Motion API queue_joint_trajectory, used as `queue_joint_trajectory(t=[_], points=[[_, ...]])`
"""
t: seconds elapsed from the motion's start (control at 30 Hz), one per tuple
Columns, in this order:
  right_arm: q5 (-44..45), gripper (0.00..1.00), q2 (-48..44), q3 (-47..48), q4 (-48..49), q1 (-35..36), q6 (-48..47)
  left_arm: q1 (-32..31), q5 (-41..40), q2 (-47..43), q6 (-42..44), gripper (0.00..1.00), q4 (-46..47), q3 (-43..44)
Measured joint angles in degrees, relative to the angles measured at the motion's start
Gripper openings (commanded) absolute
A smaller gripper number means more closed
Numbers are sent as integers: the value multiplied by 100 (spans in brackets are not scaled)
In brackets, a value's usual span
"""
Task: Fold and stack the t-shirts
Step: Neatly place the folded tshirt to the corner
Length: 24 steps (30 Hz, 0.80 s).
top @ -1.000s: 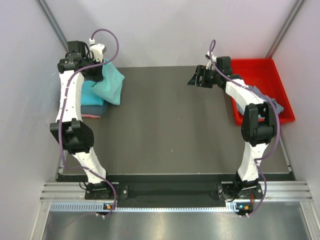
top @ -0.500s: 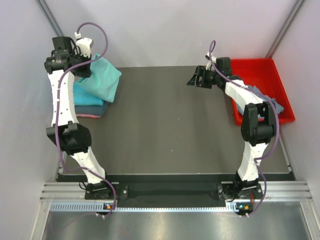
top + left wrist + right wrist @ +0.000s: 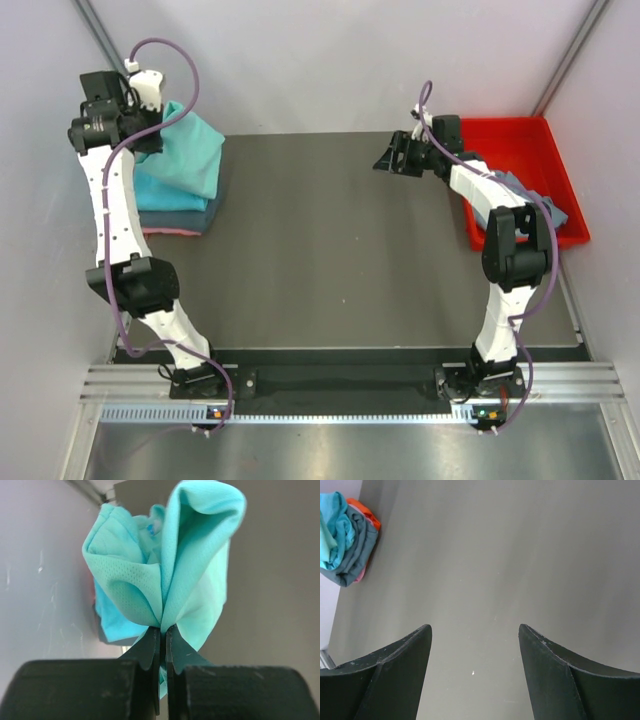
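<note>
Left jaws pinched on bunched, mesh-textured teal t-shirt (image 3: 200, 555), right jaws spread wide

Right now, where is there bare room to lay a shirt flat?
The table's middle is bare, between the shirt stack and the red tray, down to the near edge. Crowded: the far-left corner, where the left gripper holds a teal t-shirt over the stack.

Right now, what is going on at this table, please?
The left gripper is shut on a teal t-shirt, holding it bunched over the stack of folded t-shirts at the far left corner of the table. The right gripper hangs open over bare table, holding nothing. A grey-blue t-shirt lies in the red tray on the right.
</note>
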Motion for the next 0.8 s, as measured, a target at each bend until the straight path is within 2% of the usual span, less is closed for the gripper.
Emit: queue_joint_trajectory(t=[0.4, 0.8], points=[[-66, 70, 0, -170, 179, 2, 42, 83, -809, 501, 68, 0, 17, -254], [-83, 70, 0, -271, 243, 0, 83, 83, -2052, 1034, 107, 0, 378, -251]])
